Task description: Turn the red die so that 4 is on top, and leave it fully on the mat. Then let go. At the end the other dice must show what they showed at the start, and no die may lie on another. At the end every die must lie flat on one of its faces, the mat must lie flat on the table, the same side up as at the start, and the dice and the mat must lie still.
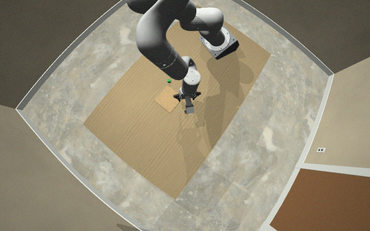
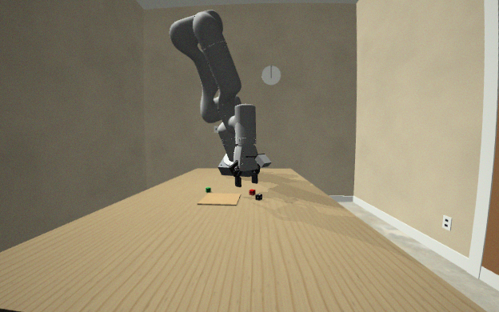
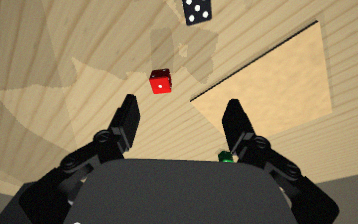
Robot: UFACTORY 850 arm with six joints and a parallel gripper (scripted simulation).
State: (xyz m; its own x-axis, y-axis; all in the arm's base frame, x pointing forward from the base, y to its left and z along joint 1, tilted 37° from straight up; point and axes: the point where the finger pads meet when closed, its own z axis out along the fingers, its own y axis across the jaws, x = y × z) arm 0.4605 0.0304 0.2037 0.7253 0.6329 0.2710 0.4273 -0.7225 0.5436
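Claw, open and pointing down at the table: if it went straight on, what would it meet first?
Probably bare table, not a die. In the wrist view the red die lies just beyond the open claw, toward one finger; depth is unclear.

1. Desk (image 2: 160,248): large, wood-grain top, planks running lengthwise, rectangular in the top view.
2. Floor (image 1: 74,74): mottled grey stone look, surrounds the desk on all sides.
3. Walls (image 2: 72,120): plain beige-tan, darker on the shaded left side in the exterior view.
4. White baseboard (image 2: 416,236) runs along the foot of the right wall.
5. Wall outlet (image 2: 447,222): white, two sockets, low on the right wall; also seen from the top (image 1: 321,150).
6. Round grey wall clock (image 2: 271,74) on the back wall, hand pointing up.
7. Brown panel (image 1: 323,201), door-like, at the lower right in the top view, white trim around it.
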